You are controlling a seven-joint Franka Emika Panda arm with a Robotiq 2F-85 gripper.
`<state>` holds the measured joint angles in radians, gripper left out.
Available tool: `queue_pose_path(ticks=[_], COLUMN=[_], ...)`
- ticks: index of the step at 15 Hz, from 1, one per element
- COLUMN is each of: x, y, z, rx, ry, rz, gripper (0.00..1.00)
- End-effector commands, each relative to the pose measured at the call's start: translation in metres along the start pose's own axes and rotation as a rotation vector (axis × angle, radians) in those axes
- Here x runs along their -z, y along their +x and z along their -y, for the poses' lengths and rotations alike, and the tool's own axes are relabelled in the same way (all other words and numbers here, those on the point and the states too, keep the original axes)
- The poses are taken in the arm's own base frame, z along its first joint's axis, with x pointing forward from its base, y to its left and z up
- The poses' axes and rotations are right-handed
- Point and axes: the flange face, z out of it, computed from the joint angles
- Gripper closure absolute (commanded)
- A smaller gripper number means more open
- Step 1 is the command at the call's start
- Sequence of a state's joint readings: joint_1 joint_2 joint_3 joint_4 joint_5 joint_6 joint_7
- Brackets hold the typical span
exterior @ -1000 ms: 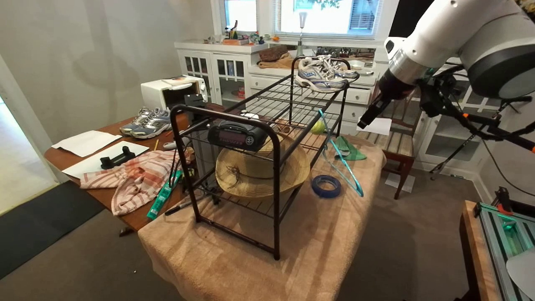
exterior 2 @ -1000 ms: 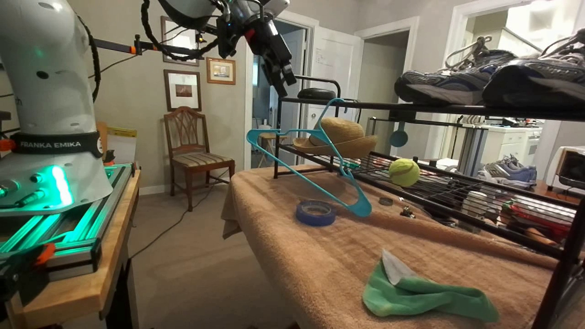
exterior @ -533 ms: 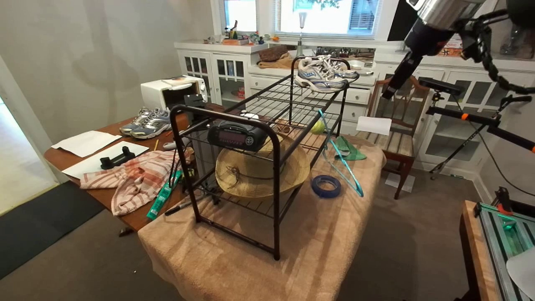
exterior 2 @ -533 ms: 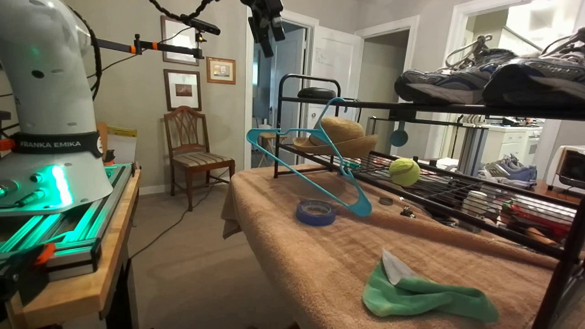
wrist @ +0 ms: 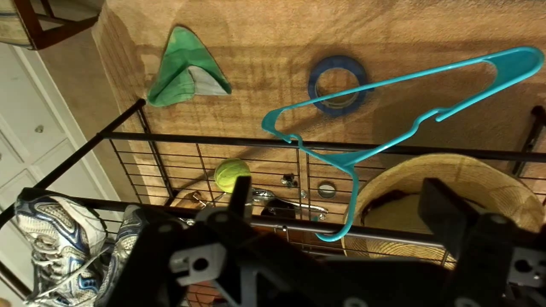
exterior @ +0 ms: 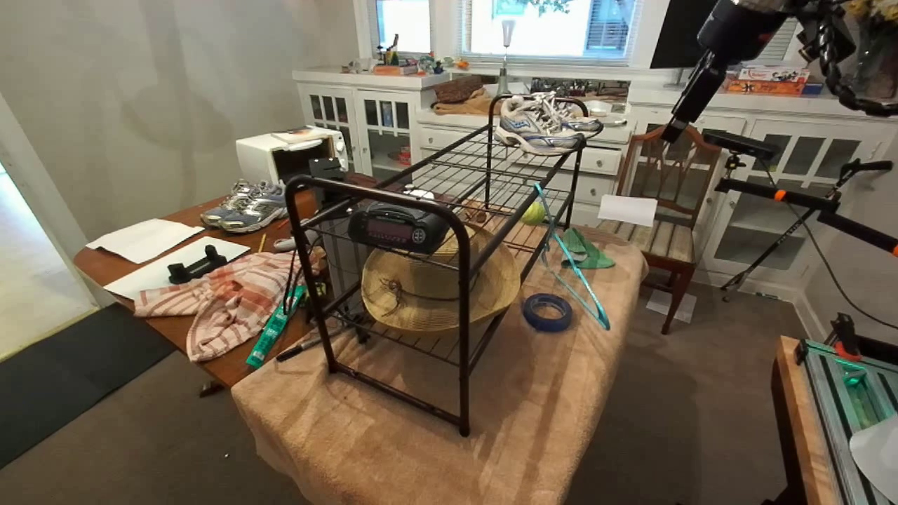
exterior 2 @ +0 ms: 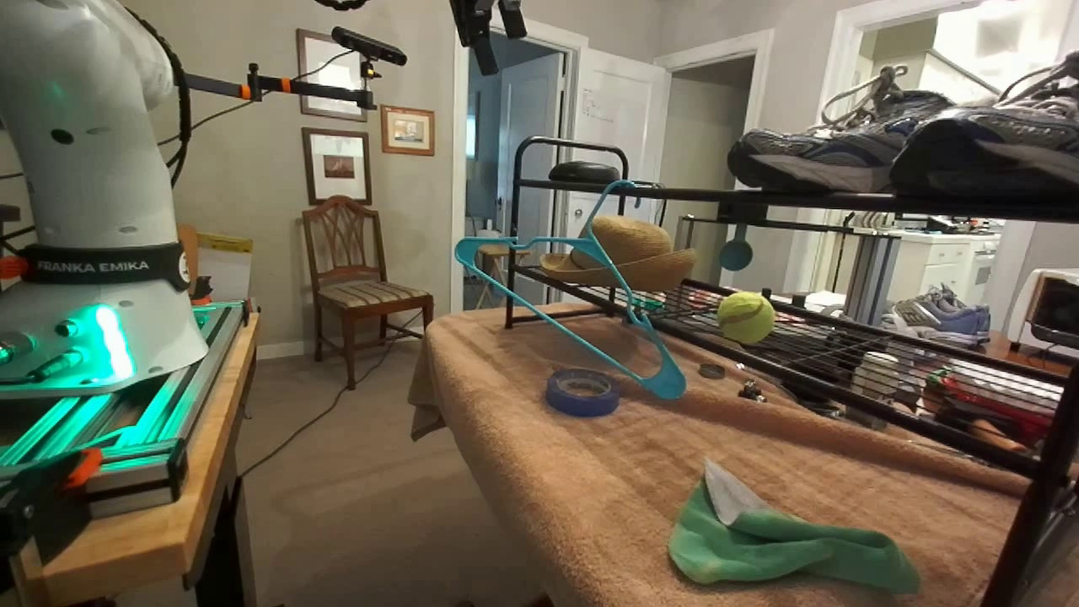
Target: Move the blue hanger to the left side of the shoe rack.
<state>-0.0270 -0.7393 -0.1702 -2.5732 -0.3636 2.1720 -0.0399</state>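
Two dark fingers (wrist: 443,209) of my pincer (wrist: 338,181) stand spread wide, and both exterior views show me up high, well apart from the shoe rack (exterior: 464,337). Looking down through that gap I see the blue hanger (wrist: 343,160), its hook curled over the rack's long top rail (wrist: 298,224), its body slanting outside the frame and across the line of the lower rail (wrist: 230,141). One long bar passes above the roll of blue tape (wrist: 337,113), and a corner reaches out over the tan towel (exterior 2: 573,497), near the towel's outer edge in an exterior view; whether it touches the cloth I cannot tell. Along the top shelf, running shoes (exterior: 540,130) take up one end and a clock radio (exterior: 398,228) sits by the other, with wire mesh spanning the stretch between. On the lower shelf a straw hat (exterior 2: 632,240) sits behind the hanger, brim wide, and a tennis ball (exterior 2: 746,318) rests farther along, toward the shoes. A green cloth (exterior 2: 792,544) lies on the towel outside the frame, near that end's corner post. Past the towel's edge, floor (exterior 2: 354,506) runs between it and the bench (exterior 2: 181,539) that carries my arm (exterior 2: 101,177).
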Motion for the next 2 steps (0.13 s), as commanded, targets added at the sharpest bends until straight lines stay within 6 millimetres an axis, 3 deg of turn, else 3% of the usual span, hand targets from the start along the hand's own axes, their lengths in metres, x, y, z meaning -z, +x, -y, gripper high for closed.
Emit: queue_pose_path(ticks=[1,2], x=[0.0003,0.0003], y=[0.0003,0.0003], z=[0.0,0.0], rx=[0.0,0.0], ry=[0.0,0.0], rz=[0.001,0.001], gripper=[0.0,0.0])
